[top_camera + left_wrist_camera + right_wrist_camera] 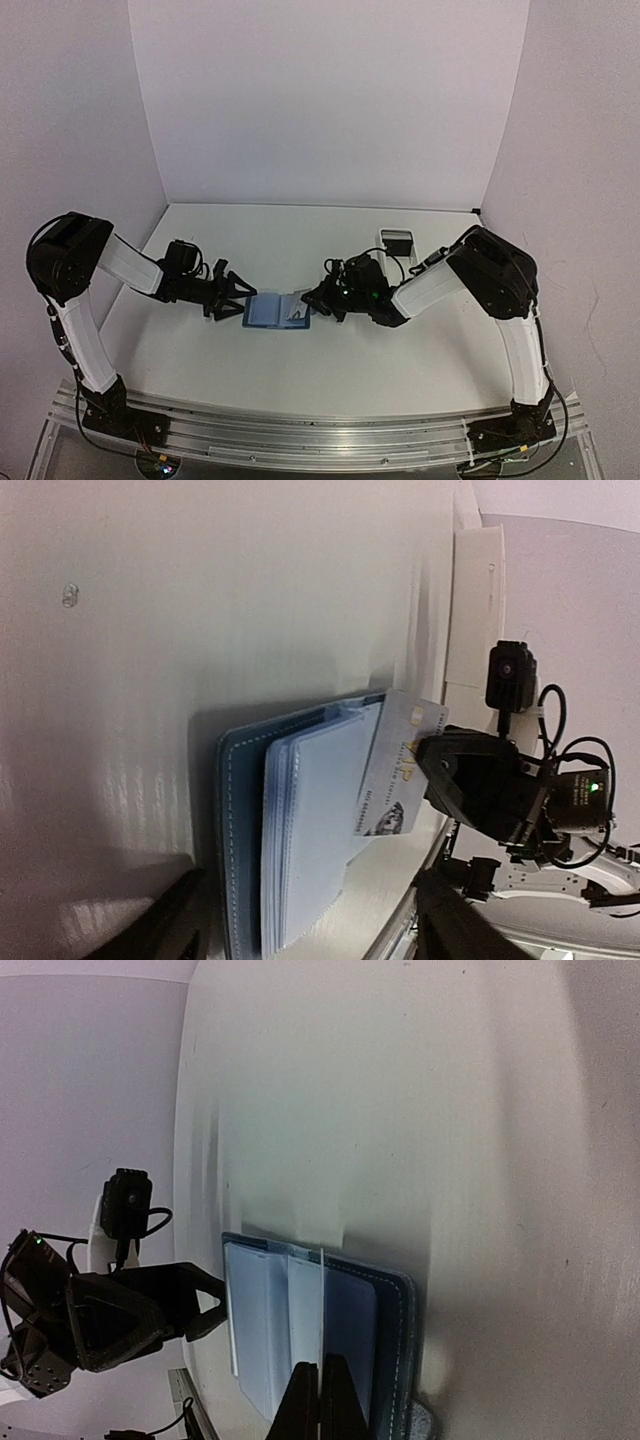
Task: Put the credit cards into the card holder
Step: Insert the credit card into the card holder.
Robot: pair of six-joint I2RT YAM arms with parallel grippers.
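Dark-blue, the card holder (275,312) lies open on the table (330,370) between my two claws. My right arm stretches low, and my right claw (318,298) pinches a credit card (400,765) at the pale pocket pages (310,830). My left claw (237,298) hovers low with its fingers spread, just beside the holder's far edge.

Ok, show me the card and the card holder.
card (398,768), left wrist view, middle of its printed face.
card holder (310,820), left wrist view, on the pale pages.
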